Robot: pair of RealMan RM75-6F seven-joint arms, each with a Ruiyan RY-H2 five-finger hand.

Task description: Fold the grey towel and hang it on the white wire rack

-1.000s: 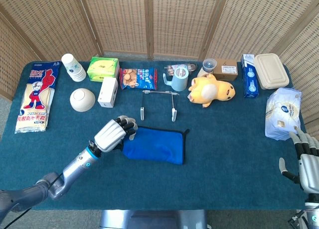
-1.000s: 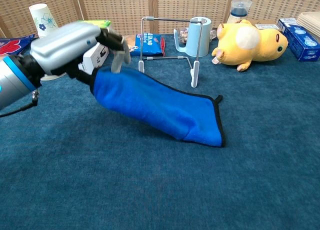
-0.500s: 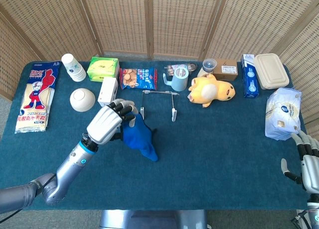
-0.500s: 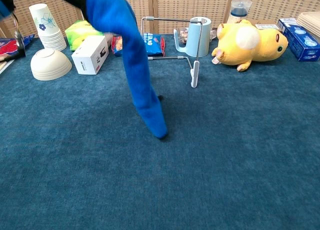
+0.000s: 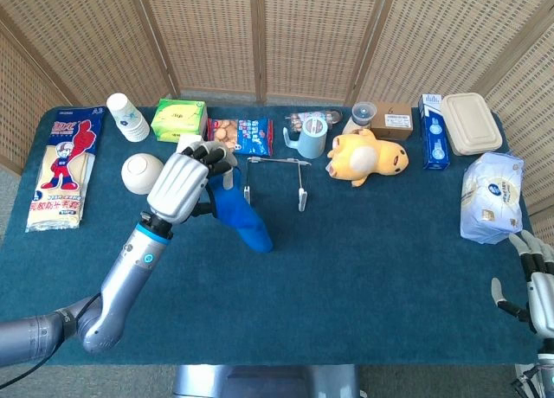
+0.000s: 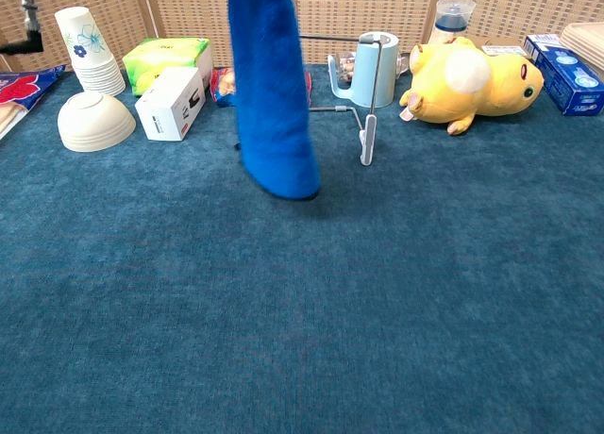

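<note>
Towel point(image 6: 272, 94) lifted clear of table, left hand point(image 5: 183, 184) raised nearer rack point(image 5: 275, 180)

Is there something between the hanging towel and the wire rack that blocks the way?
Nothing visible does. The towel, held up by the left hand, hangs just left of the rack, with only bare table between.

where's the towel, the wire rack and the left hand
towel point(image 6: 274, 104), chest view, middle of the hanging cloth
wire rack point(image 6: 379, 75), chest view, right upright bar
left hand point(image 5: 180, 186), head view, back of the hand
</note>
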